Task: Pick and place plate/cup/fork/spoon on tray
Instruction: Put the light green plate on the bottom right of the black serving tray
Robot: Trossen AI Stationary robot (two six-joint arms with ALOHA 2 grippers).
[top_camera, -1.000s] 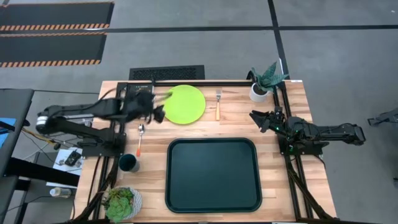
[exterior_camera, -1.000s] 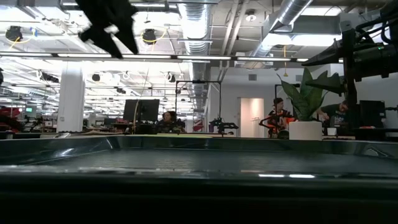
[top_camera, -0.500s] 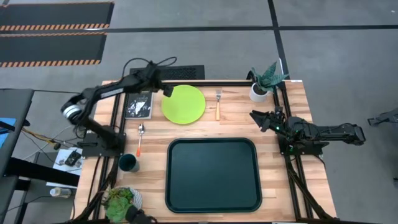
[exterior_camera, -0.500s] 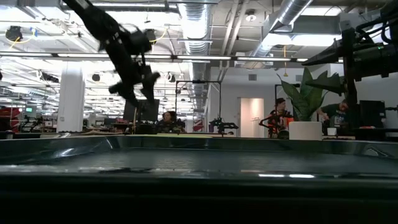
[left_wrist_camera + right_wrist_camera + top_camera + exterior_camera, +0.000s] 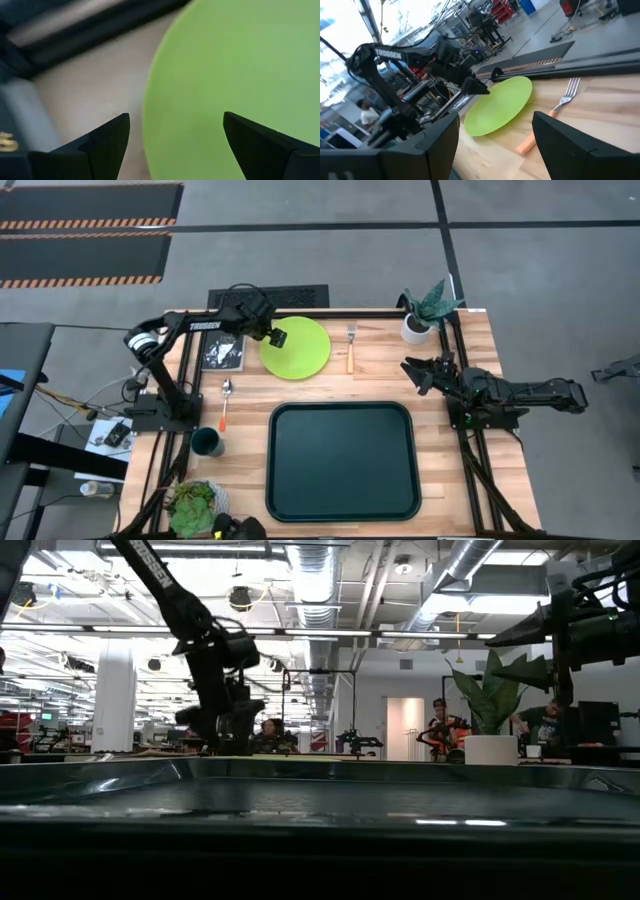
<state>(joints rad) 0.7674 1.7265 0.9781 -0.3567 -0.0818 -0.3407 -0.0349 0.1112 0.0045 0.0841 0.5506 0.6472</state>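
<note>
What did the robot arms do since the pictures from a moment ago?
The left claw swung from beside the black book up and round, then came down over the left edge of the plate, open, holding nothing. The right claw stayed waiting, open, near the table's right side. Plate, fork, spoon, cup and tray have not moved.

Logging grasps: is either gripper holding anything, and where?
Nothing held. The left gripper hovers open over the plate edge; the right gripper waits open.
</note>
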